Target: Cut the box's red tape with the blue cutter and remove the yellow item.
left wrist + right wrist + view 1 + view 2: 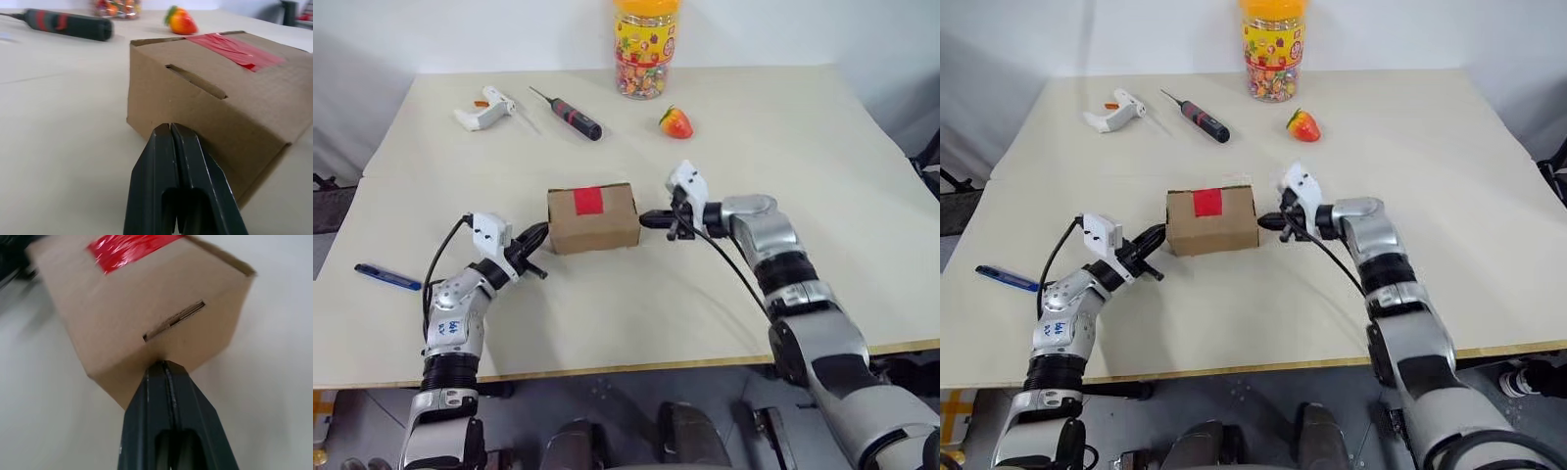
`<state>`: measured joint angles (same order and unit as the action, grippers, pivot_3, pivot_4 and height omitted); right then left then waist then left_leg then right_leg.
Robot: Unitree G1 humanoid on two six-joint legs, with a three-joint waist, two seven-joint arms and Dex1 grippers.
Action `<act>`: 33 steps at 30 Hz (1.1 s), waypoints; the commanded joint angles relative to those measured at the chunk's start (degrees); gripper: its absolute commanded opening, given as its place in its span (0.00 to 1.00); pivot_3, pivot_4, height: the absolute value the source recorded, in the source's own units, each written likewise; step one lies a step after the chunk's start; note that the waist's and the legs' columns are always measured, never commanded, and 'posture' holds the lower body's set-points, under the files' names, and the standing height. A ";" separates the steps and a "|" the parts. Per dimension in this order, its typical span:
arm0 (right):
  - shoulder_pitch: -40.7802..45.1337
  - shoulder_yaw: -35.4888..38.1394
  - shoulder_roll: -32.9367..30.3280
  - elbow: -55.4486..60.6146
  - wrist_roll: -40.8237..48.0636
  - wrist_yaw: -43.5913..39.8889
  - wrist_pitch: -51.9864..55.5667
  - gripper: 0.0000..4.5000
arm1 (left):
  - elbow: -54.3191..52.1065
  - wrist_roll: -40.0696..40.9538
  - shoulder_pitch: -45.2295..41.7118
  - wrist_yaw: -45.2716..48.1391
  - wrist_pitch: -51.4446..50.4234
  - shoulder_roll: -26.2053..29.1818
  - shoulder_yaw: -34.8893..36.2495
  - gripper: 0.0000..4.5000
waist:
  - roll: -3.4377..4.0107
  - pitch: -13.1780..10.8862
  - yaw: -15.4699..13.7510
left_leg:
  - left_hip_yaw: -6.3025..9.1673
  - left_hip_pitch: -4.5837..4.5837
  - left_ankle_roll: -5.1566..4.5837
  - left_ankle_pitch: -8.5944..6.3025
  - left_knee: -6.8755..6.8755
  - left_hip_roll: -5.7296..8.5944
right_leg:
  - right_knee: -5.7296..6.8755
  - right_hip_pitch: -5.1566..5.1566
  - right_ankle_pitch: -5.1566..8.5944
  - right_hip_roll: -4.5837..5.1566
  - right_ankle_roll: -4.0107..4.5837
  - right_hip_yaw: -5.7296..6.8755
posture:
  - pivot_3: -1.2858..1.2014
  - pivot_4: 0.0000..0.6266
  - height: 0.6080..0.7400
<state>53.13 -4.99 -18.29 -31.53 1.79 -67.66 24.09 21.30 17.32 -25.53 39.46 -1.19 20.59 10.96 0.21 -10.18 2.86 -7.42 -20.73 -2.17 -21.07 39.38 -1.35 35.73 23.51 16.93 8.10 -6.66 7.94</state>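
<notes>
A pale beige surface [724,294] with a light wooden front edge fills the scene, backed by a plain white wall. A faint seam runs across it on the left side.

The box [593,217], a small brown cardboard carton, sits closed near the middle of the surface. The red tape [588,200] lies across its lid, unbroken as far as can be seen. A narrow slot shows in each end face in the wrist views.

The left end effector [540,235] has its two black fingers pressed together and holds nothing; the tips sit at the box's left end, touching or just short of it. The right end effector [651,219] is likewise closed and empty-handed, its tips at the box's right end, so the carton lies between the two.

The blue cutter [387,277] lies flat near the left edge of the surface, well apart from the box but close to the left arm.

Along the far side lie a white glue gun [483,109], a black-and-red screwdriver [572,116] and a red-orange strawberry toy [675,122]. A clear candy jar [645,51] with a yellow lid stands upright at the back edge.
</notes>
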 commanded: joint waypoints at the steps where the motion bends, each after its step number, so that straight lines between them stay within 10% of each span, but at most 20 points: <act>1: -3.53 -3.69 -0.47 15.86 4.03 -2.30 8.26 0.00 | -1.63 -0.59 -1.97 5.68 -0.12 -3.01 -7.11 0.01 | 0.00 0.00 -0.22 | 0.05 -0.11 0.00 0.00 0.12 0.01 | -0.01 0.01 0.00 0.01 0.00 0.03 | 0.52 0.24 1.00; 17: -21.62 4.86 -16.71 51.27 12.19 5.40 32.04 0.00 | 7.33 -5.37 -10.89 9.32 5.67 -14.37 -13.73 0.01 | -0.11 -0.04 -3.47 | 0.30 -0.65 -0.09 0.05 0.77 0.45 | -0.16 -0.05 0.00 0.24 0.00 0.45 | 0.52 0.24 1.00; 33: -29.86 11.46 -22.43 54.43 13.99 17.07 35.99 0.00 | 20.92 -9.62 -17.03 6.93 13.27 -14.43 -11.28 0.01 | -0.20 -0.06 -4.33 | 0.33 -0.73 -0.21 0.13 0.78 0.55 | -0.31 -0.12 -0.02 0.35 -0.04 0.65 | 0.52 0.24 1.00</act>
<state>23.40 4.72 -40.01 21.95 14.99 -52.06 62.01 42.48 8.42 -41.39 44.18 10.86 7.13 2.04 0.02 -10.24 -1.47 -7.05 -21.47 -2.39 -20.93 40.17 -0.80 35.42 23.37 16.91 8.47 -6.71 8.62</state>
